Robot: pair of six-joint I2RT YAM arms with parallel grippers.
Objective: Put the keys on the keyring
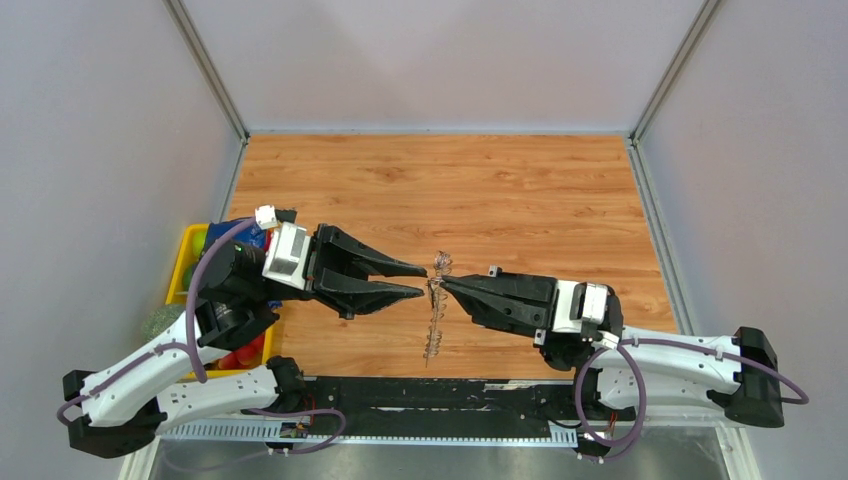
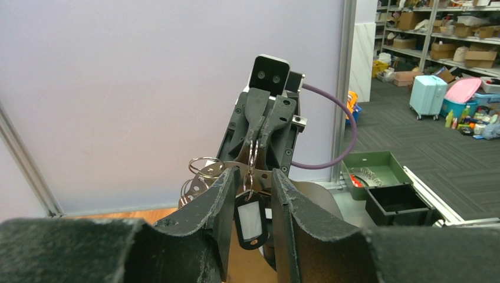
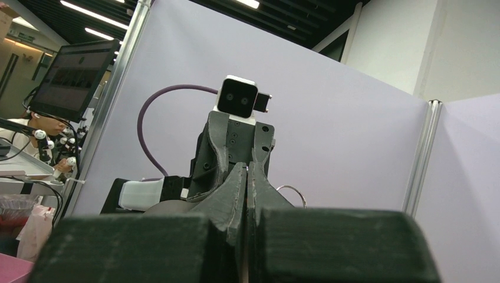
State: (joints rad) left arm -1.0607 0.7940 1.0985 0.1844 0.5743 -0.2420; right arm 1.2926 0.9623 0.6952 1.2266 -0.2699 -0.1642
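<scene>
In the top view my right gripper (image 1: 447, 283) is shut on the upper part of the keyring (image 1: 433, 325), a thin grey metal hoop seen edge-on that hangs down toward the near edge. My left gripper (image 1: 421, 281) is open, its tips just left of the hoop. In the left wrist view the hoop's grey band (image 2: 203, 180) carries small wire rings. A small black oblong key piece with a white window (image 2: 252, 219) hangs from a small ring (image 2: 252, 154) under the right gripper's closed fingers (image 2: 259, 127). It hangs between my open left fingers (image 2: 233, 188). No silver blade shows. The right wrist view shows my closed right gripper (image 3: 246, 170) and one thin ring (image 3: 293, 191).
A yellow bin (image 1: 186, 262) with coloured items stands at the left edge under the left arm. A black rail (image 1: 430, 395) runs along the near edge. Grey walls with metal posts (image 1: 215, 80) enclose the wooden table (image 1: 450, 180).
</scene>
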